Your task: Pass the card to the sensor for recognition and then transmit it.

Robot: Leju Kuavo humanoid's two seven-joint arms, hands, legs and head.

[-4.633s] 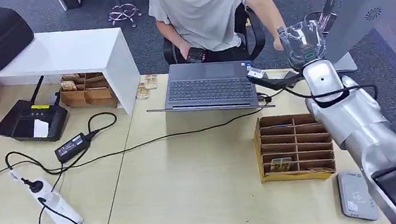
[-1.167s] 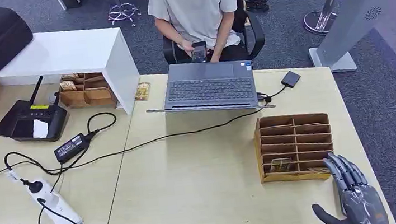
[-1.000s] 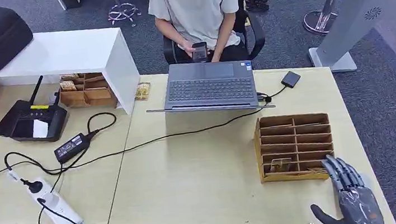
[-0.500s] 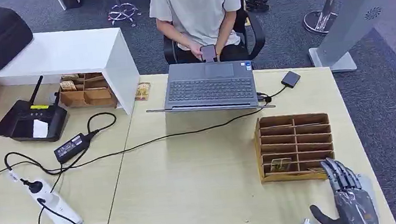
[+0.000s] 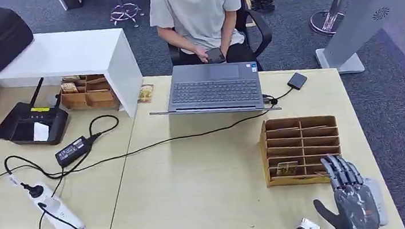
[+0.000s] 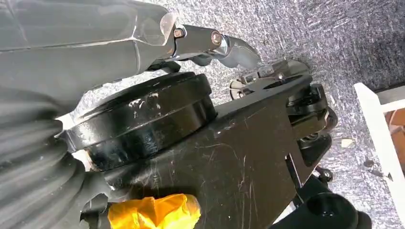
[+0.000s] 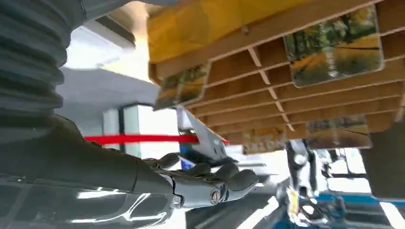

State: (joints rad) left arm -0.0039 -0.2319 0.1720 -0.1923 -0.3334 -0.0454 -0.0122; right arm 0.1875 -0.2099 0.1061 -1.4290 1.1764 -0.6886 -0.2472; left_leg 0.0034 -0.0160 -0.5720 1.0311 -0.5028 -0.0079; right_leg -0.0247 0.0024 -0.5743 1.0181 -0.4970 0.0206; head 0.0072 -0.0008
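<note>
Edging up from the lower right corner, the right robot hand (image 5: 350,201) is reaching, fingers spread and empty, toward the card (image 5: 287,168) sitting in the cardboard organizer (image 5: 298,129) on the bench (image 5: 207,171); pickup is likely next.

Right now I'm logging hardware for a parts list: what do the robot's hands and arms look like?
The right hand has a glossy silver-grey shell, slim dark segmented fingers and a thick grey thumb. The right wrist view shows a grey ribbed cover behind it. In the left wrist view, the left hand is shiny silver with small screws.
</note>
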